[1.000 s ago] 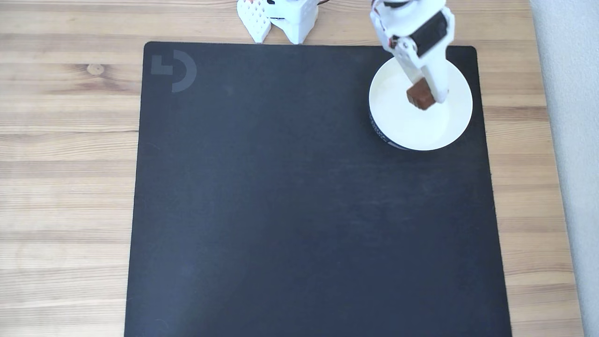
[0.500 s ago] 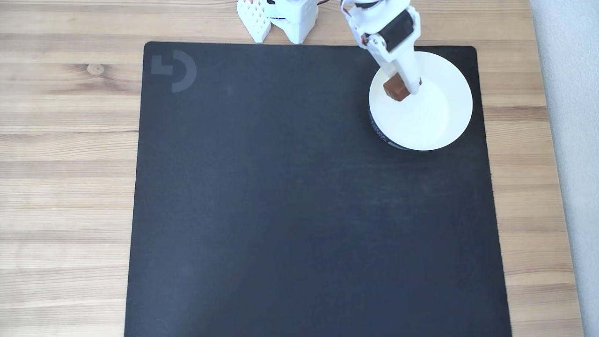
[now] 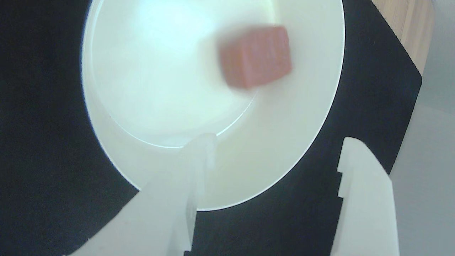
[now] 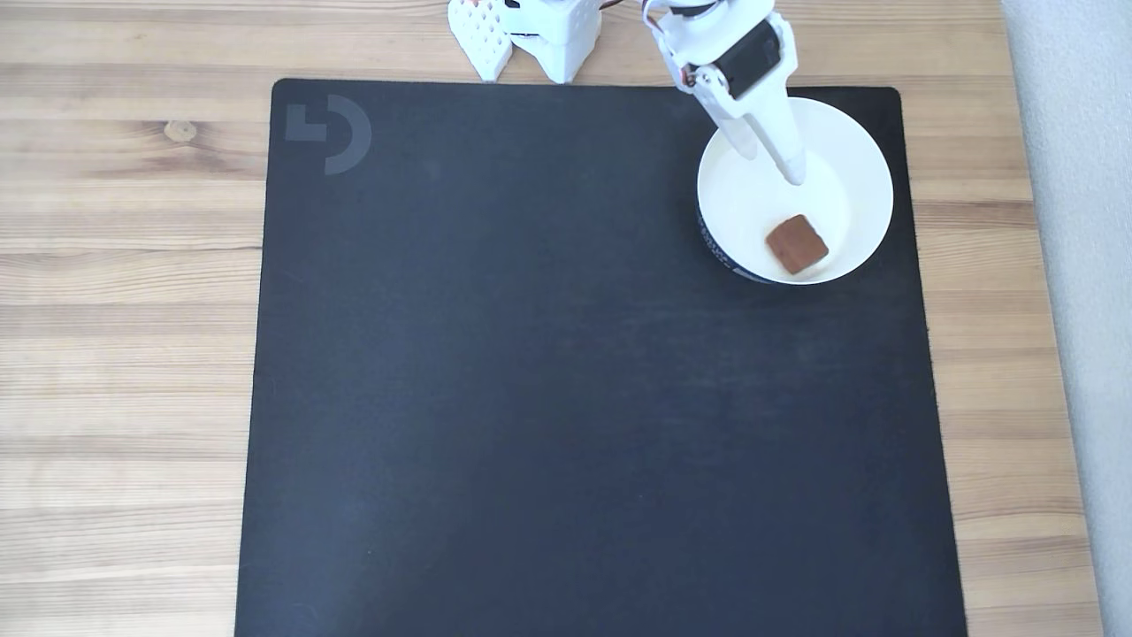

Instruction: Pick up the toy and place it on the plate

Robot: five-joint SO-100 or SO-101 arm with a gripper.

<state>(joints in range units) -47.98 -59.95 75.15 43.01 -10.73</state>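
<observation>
The small flat reddish-brown block with rounded corners — the toy point(image 4: 797, 244) — lies inside the round white bowl-like plate point(image 4: 858, 177), on its floor near the rim closest to the bottom of the fixed view. In the wrist view the toy point(image 3: 256, 57) is blurred, but it sits clear of the fingers, on the plate's point(image 3: 284, 149) pale inner surface. The white two-finger gripper point(image 4: 774, 159) hangs over the far part of the plate, apart from the toy and holding nothing. In the wrist view the gripper point(image 3: 277, 142) has its jaws partly open: one white finger point(image 3: 177, 192) reaches over the plate's inner slope, the other point(image 3: 362, 185) stands beyond the rim, over the black mat point(image 3: 35, 142). The plate rests in the upper right corner of the large black rectangular mat point(image 4: 575, 398) — it bears a grey logo point(image 4: 329, 133) at its upper left — which lies on a light wooden tabletop point(image 4: 124, 310). The plate's dark outer side with small white markings shows at its lower left edge.
</observation>
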